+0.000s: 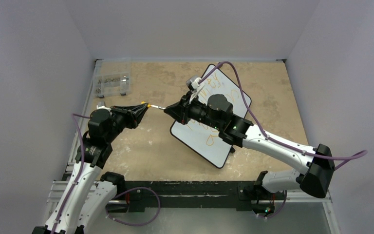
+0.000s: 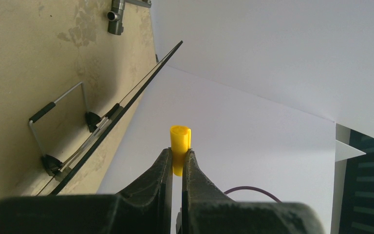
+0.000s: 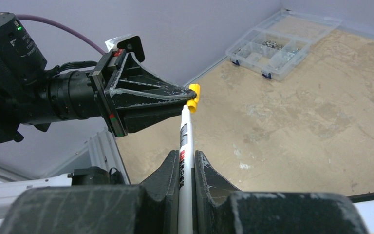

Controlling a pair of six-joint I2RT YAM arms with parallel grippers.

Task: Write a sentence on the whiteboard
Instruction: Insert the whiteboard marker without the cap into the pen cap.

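The whiteboard lies angled right of centre. Its orange sentence is partly hidden by my right arm. My right gripper is shut on a white marker and holds it above the table left of the board. The marker's tip meets a yellow cap held in my shut left gripper. The right wrist view shows the marker between the fingers of my right gripper, its tip at the cap. The left wrist view shows the cap pinched in my left gripper.
A clear compartment box with small parts stands at the table's back left; it also shows in the right wrist view. A small grey pipe fitting sits by the board's far corner. My right arm's purple cable arcs over the board.
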